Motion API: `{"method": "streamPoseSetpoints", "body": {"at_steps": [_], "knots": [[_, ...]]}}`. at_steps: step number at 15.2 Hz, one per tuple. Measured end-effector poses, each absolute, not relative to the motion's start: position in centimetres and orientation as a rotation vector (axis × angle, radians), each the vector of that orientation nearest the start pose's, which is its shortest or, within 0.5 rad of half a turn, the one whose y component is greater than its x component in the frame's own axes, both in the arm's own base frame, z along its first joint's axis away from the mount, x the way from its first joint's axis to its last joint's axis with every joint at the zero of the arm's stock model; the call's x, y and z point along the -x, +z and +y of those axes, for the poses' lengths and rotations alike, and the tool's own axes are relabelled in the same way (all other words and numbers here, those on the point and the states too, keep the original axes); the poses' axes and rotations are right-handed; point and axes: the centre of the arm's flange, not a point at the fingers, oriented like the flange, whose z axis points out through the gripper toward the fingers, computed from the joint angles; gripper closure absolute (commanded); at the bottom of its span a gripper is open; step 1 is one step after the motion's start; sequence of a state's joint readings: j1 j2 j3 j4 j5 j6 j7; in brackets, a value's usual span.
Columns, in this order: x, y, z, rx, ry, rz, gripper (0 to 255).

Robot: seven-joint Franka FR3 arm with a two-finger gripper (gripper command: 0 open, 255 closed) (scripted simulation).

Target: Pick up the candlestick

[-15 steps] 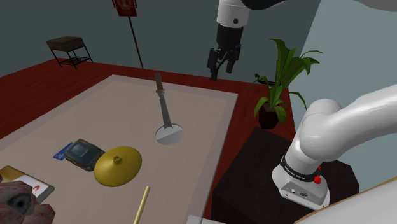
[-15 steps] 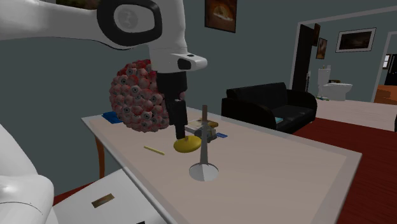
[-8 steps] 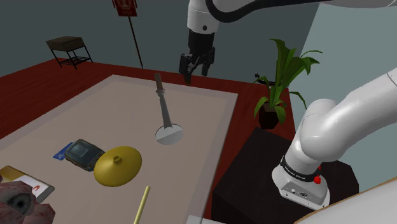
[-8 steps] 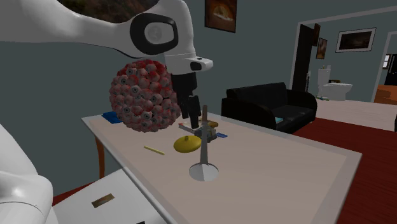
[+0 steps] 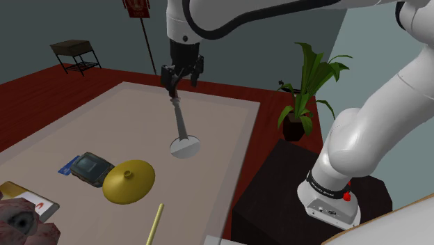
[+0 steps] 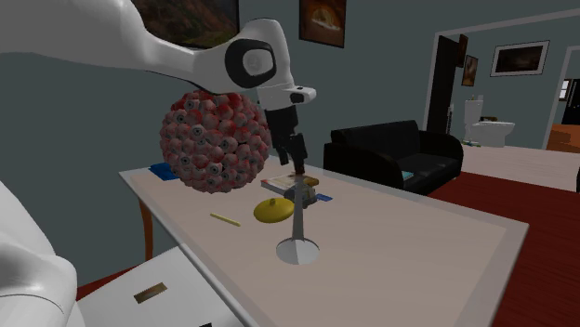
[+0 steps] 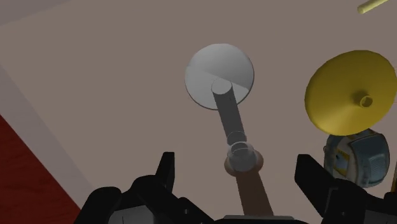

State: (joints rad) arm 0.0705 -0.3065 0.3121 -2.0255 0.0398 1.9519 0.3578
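The candlestick (image 5: 181, 124) is grey, with a slim stem on a round base, and stands upright near the middle of the beige table (image 5: 83, 129). My black gripper (image 5: 178, 86) hangs right over its top end, open. Seen in the second exterior view, the gripper (image 6: 297, 160) sits just above the candlestick (image 6: 297, 221). Along the hand, the candlestick (image 7: 233, 121) runs down to its round base, and its brownish top lies between the fingers (image 7: 164, 172) of my gripper (image 7: 238, 177) without touching either one.
A yellow cymbal-like disc (image 5: 129, 182), a small dark device (image 5: 90, 168) and a yellow stick (image 5: 154, 224) lie nearer the table's front. A red eyeball-covered ball (image 6: 212, 139) stands at the table's end. A potted plant (image 5: 306, 90) stands beside the dark stand (image 5: 292, 195).
The arm has swung toward the shoulder view's left, carrying the open gripper from beyond the table's far edge to just above the candlestick's top. The candlestick has not moved.
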Motion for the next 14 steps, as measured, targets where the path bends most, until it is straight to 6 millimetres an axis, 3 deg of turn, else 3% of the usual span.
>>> {"method": "streamPoseSetpoints", "body": {"at_steps": [3,9,10,14], "knots": [[-45.8,58.7,21.6,3.095,-0.364,-0.027,0],[-46.0,55.6,21.7,3.095,-0.366,-0.028,0],[-46.0,55.4,21.7,3.094,-0.366,-0.029,255],[-45.9,55.3,21.8,3.094,-0.369,-0.029,255]]}}
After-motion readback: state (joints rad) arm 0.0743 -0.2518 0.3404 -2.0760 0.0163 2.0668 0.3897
